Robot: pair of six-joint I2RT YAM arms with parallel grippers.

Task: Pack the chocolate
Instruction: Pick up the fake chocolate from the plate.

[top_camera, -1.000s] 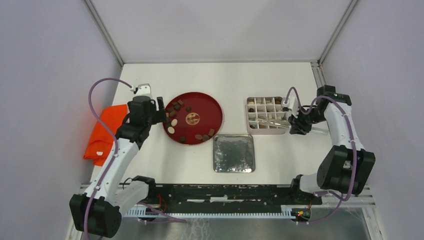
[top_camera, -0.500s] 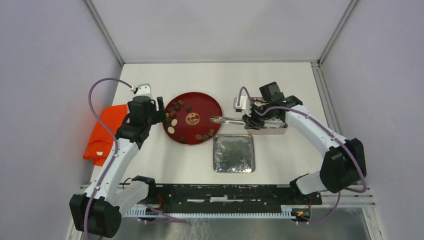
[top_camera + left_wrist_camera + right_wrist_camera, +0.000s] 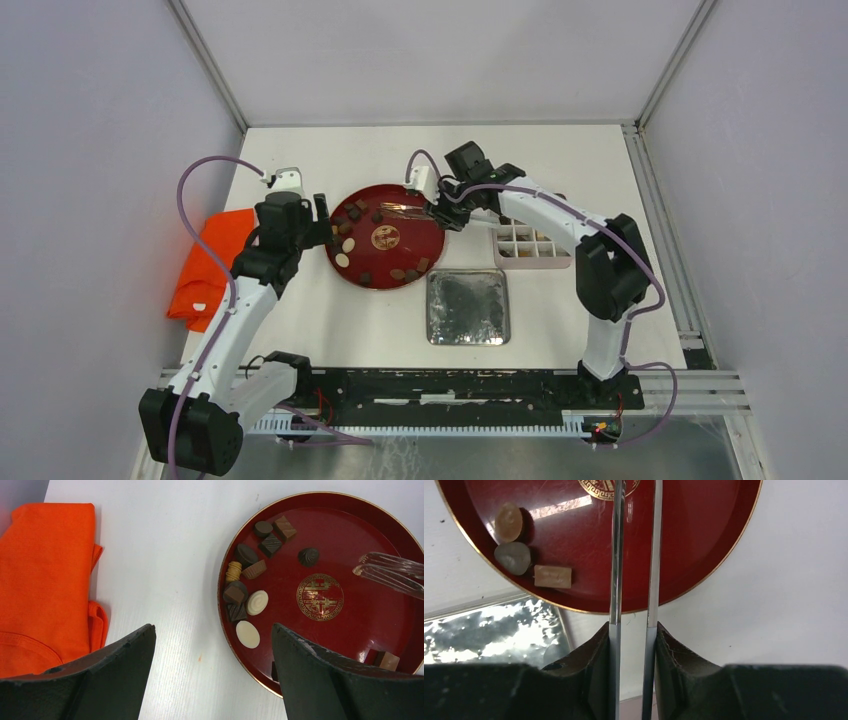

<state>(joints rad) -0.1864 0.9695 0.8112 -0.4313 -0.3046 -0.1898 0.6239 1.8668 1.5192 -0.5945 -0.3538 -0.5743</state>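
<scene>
Several pieces of chocolate lie on the round red plate, most along its left side and four at its near edge. My right gripper is shut on a pair of shiny tongs, whose tips hover over the plate's far right part with nothing between them. My left gripper hangs open and empty just left of the plate, over its rim. The pale grid box sits to the right, partly hidden by my right arm.
A square silver tray lies in front of the plate and box. An orange cloth is folded at the table's left edge, beside my left arm. White walls and metal rails close in the table.
My right arm has swung left from the grid box to the red plate, carrying the tongs. The left arm has not moved.
</scene>
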